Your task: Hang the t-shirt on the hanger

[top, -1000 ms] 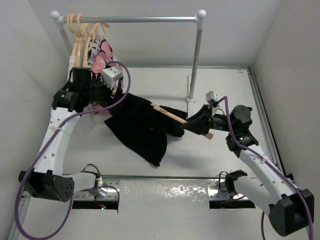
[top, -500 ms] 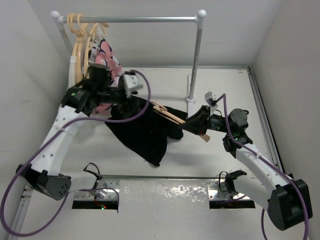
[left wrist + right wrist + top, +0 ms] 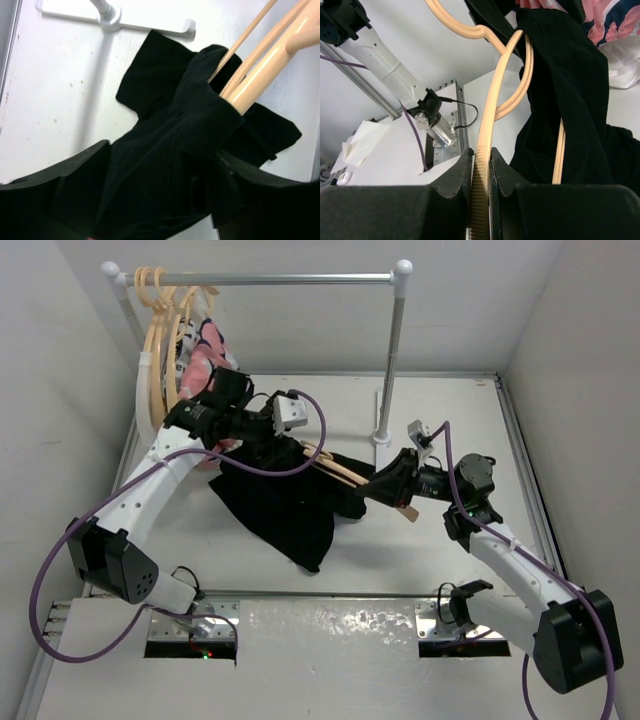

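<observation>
far left, on the rack: a bunch of cream hangers and a patterned garment, not part of the job. beside them the left gripper reaches over the upper end of the t-shirt. in the left wrist view its fingers stand apart with black cloth filling the gap. i cannot tell whether they pinch it. most of the t-shirt lies crumpled on the table, and one end is drawn up over an arm of the hanger. the hanger slants low across the table, its far end inside the cloth. on the right, the right gripper is pressed together on a ribbed stretch of the hanger, hook end free.

risks, as judged from here: only one hanger arm is sleeved, so a pull from the left could slide the cloth back off. the cloth could also bunch at the collar and jam. the hanger is pinched at one narrow spot, so drag from the cloth may twist it in that grip or tug it loose. the left arm works close to the hung garment and could snag it.

against the frame a second ago: the left arm has swung right, from beside the hung garment to over the t-shirt. more of the hanger shows past the cloth, and the right gripper has edged slightly left. the cloth on the table has barely moved.
</observation>
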Motion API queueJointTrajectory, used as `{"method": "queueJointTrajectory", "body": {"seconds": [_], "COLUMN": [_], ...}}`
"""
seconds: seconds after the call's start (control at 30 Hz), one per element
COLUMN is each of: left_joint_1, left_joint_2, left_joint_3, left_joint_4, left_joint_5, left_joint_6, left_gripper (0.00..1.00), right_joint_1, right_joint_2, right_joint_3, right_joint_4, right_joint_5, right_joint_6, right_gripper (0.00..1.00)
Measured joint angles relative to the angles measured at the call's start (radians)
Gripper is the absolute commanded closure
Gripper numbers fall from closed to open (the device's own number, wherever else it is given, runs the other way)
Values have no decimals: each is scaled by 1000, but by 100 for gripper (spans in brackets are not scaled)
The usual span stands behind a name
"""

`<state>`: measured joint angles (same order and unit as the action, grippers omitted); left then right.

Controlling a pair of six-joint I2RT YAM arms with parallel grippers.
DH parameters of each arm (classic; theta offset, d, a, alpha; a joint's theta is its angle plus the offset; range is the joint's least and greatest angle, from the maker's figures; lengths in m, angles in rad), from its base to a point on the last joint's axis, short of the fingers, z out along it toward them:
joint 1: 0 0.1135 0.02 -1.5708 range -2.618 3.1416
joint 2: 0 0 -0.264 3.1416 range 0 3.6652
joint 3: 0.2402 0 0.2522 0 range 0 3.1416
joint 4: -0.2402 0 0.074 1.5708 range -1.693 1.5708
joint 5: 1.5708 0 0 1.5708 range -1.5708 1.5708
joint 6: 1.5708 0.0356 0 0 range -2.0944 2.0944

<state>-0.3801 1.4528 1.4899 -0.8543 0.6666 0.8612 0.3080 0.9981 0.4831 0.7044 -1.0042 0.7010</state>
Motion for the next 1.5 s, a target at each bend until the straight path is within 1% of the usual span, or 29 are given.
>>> {"method": "queueJointTrajectory", "body": {"seconds": [0.03, 0.13, 0.2, 0.27, 0.3, 0.33, 0.4, 0.5, 0.6, 0.63, 0.67, 0.8, 0.83, 0.87, 0.9, 0.93, 1.0, 1.03, 1.07, 1.13, 1.17, 1.2, 1.27, 1.33, 1.37, 1.43, 1.47, 1.5], "left_joint_1": [-1, -7, -11, -13, -14, -14, -14, -14, -13, -13, -13, -13, -13, -13, -14, -19, -29, -41, -51, -72, -74, -73, -70, -69, -69, -69, -69, -69], "left_joint_2": [0, 2, 7, 13, 16, 19, 23, 22, 20, 16, 10, -27, -33, -38, -40, -44, -52, -55, -58, -69, -75, -80, -91, -101, -106, -118, -124, -132], "left_joint_3": [-8, -45, -56, -58, -58, -58, -56, -55, -56, -58, -66, -121, -134, -150, -159, -172, -194, -200, -204, -210, -212, -215, -224, -241, -251, -282, -298, -320], "left_joint_4": [8, 29, 29, 30, 27, 23, -4, -19, -17, -14, -7, 26, 34, 48, 58, 76, 114, 143, 175, 235, 262, 284, 322, 357, 371, 402, 412, 427], "left_joint_5": [10, 38, 56, 76, 87, 96, 120, 139, 139, 139, 140, 136, 132, 120, 106, 84, 31, 0, -35, -114, -153, -191, -249, -300, -316, -335, -335, -334], "left_joint_6": [15, 50, 70, 90, 103, 111, 132, 117, 61, 40, 19, -73, -96, -127, -150, -180, -255, -296, -332, -399, -430, -455, -502, -537, -552, -578, -587, -600], "left_gripper": [43, 55, 61, 71, 78, 89, 92, 92, 93, 98, 100, 100, 100, 100, 100, 100, 100, 100, 100, 100, 100, 100, 100, 100, 100, 100, 100, 100], "right_joint_1": [0, 2, 1, -3, -7, -14, -29, -47, -49, -49, -49, -49, -49, -49, -49, -48, -43, -34, -23, -6, 3, 8, 9, 9, 9, 17, 32, 63], "right_joint_2": [4, 14, 22, 36, 46, 56, 74, 103, 127, 133, 141, 191, 198, 202, 204, 207, 224, 237, 250, 257, 250, 234, 180, 102, 64, -14, -36, -56], "right_joint_3": [4, 20, 30, 39, 45, 52, 69, 98, 134, 142, 152, 204, 208, 209, 213, 231, 310, 367, 435, 555, 595, 624, 640, 614, 589, 520, 484, 442], "right_joint_4": [1, 0, -7, -11, -11, -11, -18, -41, -59, -63, -64, -85, -89, -108, -132, -186, -341, -426, -514, -668, -721, -765, -825, -857, -855, -848, -843, -832], "right_joint_5": [-2, -12, -19, -21, -21, -24, -21, -19, -26, -27, -34, -70, -72, -70, -64, -43, 43, 99, 174, 330, 412, 496, 648, 780, 828, 905, 933, 960], "right_joint_6": [4, 12, 16, 19, 21, 23, 24, 26, 8, 2, -5, -27, -35, -49, -68, -107, -196, -240, -281, -330, -338, -339, -317, -255, -225, -156, -124, -82], "right_gripper": [100, 100, 100, 100, 100, 100, 100, 100, 100, 100, 100, 100, 97, 89, 76, 51, 37, 23, 13, 7, 3, 1, 1, 4, 12, 24, 40, 45]}}
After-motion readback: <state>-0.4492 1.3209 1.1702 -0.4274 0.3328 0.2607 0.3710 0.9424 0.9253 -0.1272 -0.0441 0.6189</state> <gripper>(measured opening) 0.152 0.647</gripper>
